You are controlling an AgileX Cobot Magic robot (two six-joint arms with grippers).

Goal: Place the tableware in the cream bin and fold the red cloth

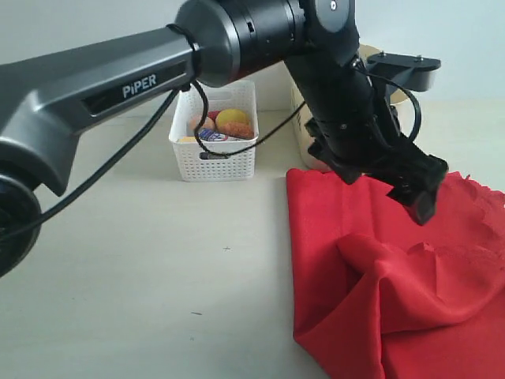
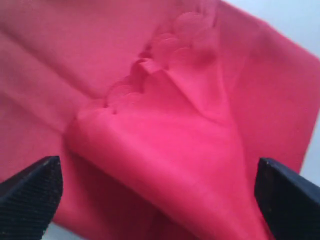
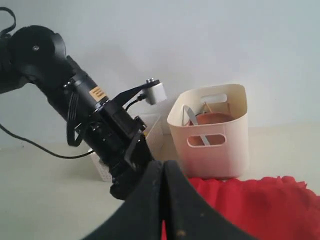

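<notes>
Red cloth [image 1: 379,300] lies rumpled, one scalloped edge folded over; our left gripper [image 2: 158,186] hangs above it, jaws wide apart; our right gripper [image 3: 162,169] shows jaws pressed together.

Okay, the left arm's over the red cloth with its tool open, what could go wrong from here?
1. The left tool hangs open over a bunched, raised fold of the red cloth; closing there may pinch several layers and leave a crooked fold.
2. The cloth's edge lies at the foot of the cream bin; a pull could drag the bin.
3. If the shut right tool moves close to the left arm, they might collide.
</notes>
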